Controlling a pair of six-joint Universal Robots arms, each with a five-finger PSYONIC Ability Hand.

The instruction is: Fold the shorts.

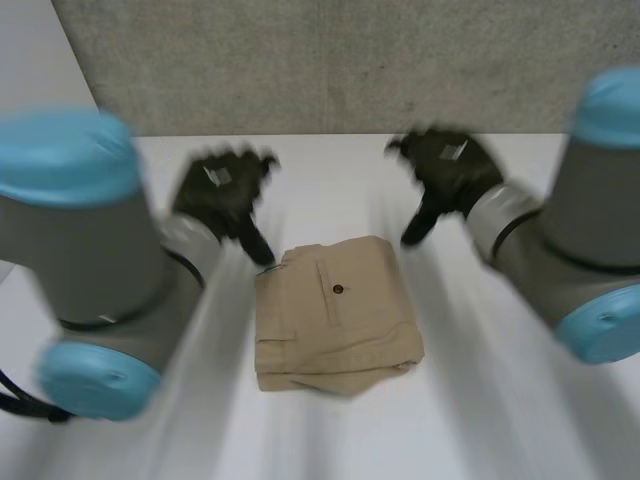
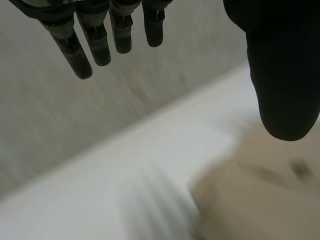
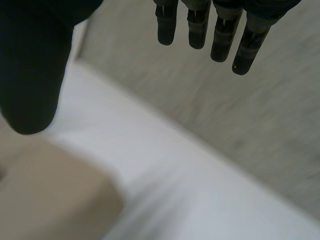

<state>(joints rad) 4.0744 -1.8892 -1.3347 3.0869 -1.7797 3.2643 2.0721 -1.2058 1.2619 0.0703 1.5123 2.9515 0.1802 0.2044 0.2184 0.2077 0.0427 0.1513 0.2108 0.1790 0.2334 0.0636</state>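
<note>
Head view shows the folded shorts (image 1: 335, 315) in the middle of the table (image 1: 500, 420), between my left hand (image 1: 222, 190) and right hand (image 1: 450, 170), both spread open and empty just past their far corners, the left nearer.

You can see two fat grey arms, the left arm (image 1: 90, 260) and the right arm (image 1: 590, 230). Each has round light-blue caps (image 1: 65, 160) on its joints. Each ends in a black hand, the left hand (image 1: 218, 190) and the right hand (image 1: 450, 170), with a small pale patch (image 1: 218, 176) on its back. The fingers (image 2: 75, 55) are thin with round tips; the thumb (image 2: 282, 75) is fat.
</note>
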